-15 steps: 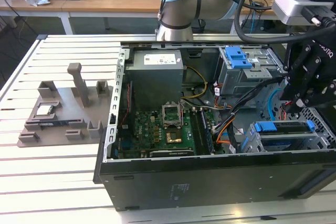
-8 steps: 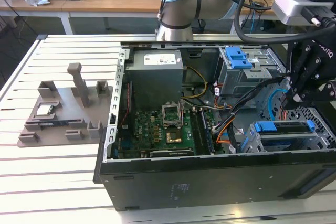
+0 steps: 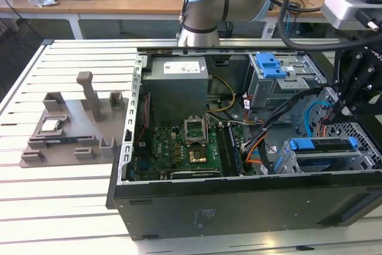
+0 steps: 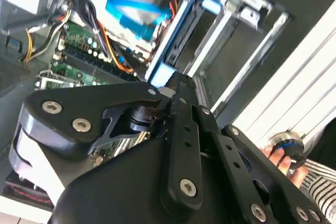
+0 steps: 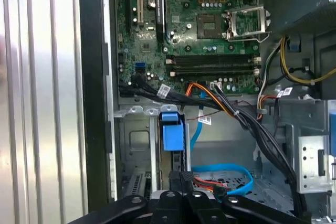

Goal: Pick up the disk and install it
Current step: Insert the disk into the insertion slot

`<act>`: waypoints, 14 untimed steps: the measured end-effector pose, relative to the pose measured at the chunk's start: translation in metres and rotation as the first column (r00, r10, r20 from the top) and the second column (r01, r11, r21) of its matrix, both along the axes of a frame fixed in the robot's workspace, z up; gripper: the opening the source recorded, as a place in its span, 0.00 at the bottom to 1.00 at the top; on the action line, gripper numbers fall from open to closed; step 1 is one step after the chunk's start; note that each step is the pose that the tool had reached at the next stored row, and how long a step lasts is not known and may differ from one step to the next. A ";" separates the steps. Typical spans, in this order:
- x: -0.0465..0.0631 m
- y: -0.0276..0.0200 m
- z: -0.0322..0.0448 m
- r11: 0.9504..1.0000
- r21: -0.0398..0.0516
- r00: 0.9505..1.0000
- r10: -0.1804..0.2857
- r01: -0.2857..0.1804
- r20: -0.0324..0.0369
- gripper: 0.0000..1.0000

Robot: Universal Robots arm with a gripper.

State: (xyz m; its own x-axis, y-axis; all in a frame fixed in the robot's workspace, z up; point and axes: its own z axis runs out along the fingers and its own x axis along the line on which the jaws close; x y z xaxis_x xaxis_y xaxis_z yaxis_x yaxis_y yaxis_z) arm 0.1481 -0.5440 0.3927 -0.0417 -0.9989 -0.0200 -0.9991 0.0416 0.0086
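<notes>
Pincer (image 3: pixel 340 110) is hanging over the open black computer case (image 3: pixel 239 207), at the case's corner on the exterior view's right, pointing down into the drive bay. Can't tell whether it's clamped or apart, since its own black linkage is hiding the working end in both wrist views.

Flat silver hard drive with blue plastic rails (image 3: pixel 325 152) is sitting on edge in the silver bay at that same corner, one blue rail facing up. Pincer is touching or just beside the drive's end by the case's outer wall; not sure which. I'm judging the drive to be in its slot or nearly so. It's probably standing on edge because the bay's guides take the rails that way.

Green motherboard (image 3: pixel 179 147) is lying in the case's middle, and black and orange cables are running from it past the bay. That's likely why the pincer is working from above.

Blue plastic latch on the silver metal cage (image 3: pixel 268 64) is sitting at the case's far side, apart from the pincer. Grey plastic fixture (image 3: pixel 71 129) is resting on the white slatted counter (image 3: pixel 59 207) outside the case, carrying a small square silver chip (image 3: pixel 51 125).
</notes>
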 end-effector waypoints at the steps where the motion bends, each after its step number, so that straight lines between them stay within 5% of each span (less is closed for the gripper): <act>1: 0.007 0.0022 -0.0034 1.000 -0.001 1.000 0.000 0.000 -0.003 0.11; 8: 0.029 0.0065 -0.0111 1.000 -0.002 1.000 0.000 0.000 -0.007 0.11; 14: 0.034 0.0071 -0.0116 1.000 -0.002 1.000 0.000 0.000 -0.007 0.11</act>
State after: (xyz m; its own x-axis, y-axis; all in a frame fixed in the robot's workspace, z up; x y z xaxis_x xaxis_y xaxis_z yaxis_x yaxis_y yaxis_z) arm 0.1825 -0.5369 0.3811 -0.0419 -0.9990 -0.0175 -0.9990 0.0417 0.0153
